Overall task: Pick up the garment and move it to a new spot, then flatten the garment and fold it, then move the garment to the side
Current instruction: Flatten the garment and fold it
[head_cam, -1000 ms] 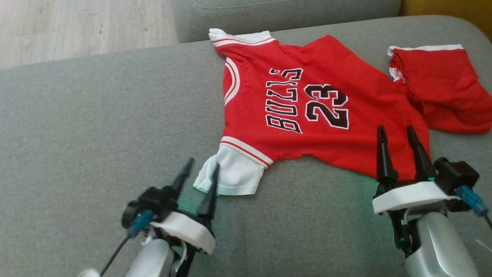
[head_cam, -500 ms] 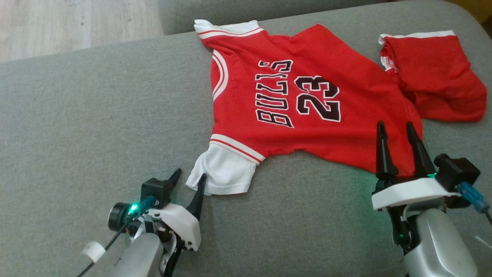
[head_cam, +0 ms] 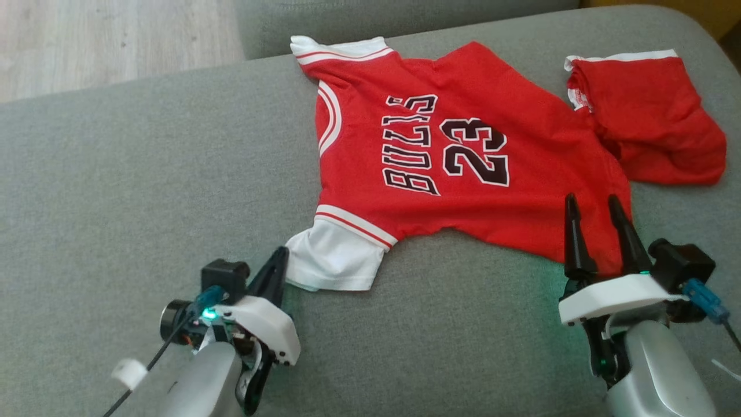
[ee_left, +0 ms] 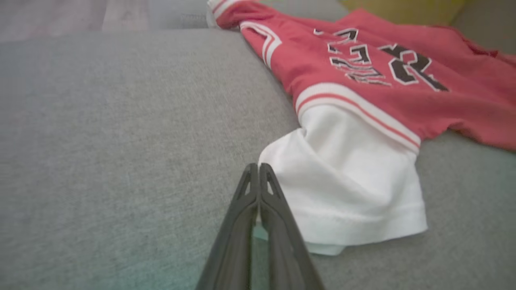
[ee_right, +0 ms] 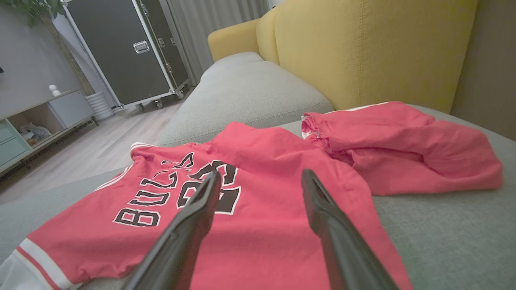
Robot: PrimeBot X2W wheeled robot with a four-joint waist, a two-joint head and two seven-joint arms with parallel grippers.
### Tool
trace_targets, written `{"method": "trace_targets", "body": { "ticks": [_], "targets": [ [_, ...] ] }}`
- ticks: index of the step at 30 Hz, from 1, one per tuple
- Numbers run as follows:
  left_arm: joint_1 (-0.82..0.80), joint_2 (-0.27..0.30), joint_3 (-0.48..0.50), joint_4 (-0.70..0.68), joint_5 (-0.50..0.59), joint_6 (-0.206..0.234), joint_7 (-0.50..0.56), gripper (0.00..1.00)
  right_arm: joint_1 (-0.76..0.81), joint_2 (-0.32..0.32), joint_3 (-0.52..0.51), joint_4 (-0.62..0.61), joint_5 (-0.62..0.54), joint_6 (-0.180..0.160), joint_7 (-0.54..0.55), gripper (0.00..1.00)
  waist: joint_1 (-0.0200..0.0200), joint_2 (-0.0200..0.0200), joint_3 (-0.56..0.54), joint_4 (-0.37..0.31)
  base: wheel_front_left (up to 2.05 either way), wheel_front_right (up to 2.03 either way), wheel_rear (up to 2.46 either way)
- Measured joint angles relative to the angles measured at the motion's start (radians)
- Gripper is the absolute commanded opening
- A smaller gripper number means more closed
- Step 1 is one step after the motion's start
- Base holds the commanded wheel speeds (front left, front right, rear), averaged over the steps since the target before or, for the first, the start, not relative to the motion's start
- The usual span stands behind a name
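Observation:
A red garment [head_cam: 463,145], a jersey printed "BULLS 23" with white sleeves, lies spread on the grey sofa cushion [head_cam: 145,174]. Its near white sleeve [head_cam: 333,258] points toward me. My left gripper [head_cam: 281,253] is shut, its tips pinched at the sleeve's left edge; in the left wrist view the joined fingers [ee_left: 258,166] meet the white sleeve [ee_left: 346,181], and a sliver of pale cloth shows between them. My right gripper [head_cam: 592,201] stands open over the jersey's near right hem; in the right wrist view its fingers [ee_right: 258,177] straddle red cloth [ee_right: 258,225].
A second bunched red cloth with white trim [head_cam: 654,121] lies against the jersey's far right end. A yellow backrest [ee_right: 363,48] rises behind the cushion. Wooden floor [head_cam: 116,40] lies past the cushion's far left edge, with a black wheeled case [ee_right: 121,48] beyond.
My left gripper has gone from open to shut at the white sleeve's edge after moving down to it. The head camera shifted slightly. The right gripper has not moved.

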Motion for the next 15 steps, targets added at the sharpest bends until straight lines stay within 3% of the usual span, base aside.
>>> {"method": "trace_targets", "body": {
  "ticks": [6,15],
  "targets": [
    [0.015,0.0,0.042,-0.042,-0.035,0.004,-0.088,0.0,0.0,0.0,0.0,0.042,-0.015,0.0,0.0,1.0,-0.0001,0.0,-0.023,0.006,0.0,0.0,0.0],
    [0.016,0.01,0.132,-0.109,-0.052,0.074,-0.188,0.0,0.0,0.0,0.026,0.099,-0.017,0.0,0.0,1.0,-0.0001,0.0,-0.042,0.026,0.0,0.0,0.0]
  ]
}}
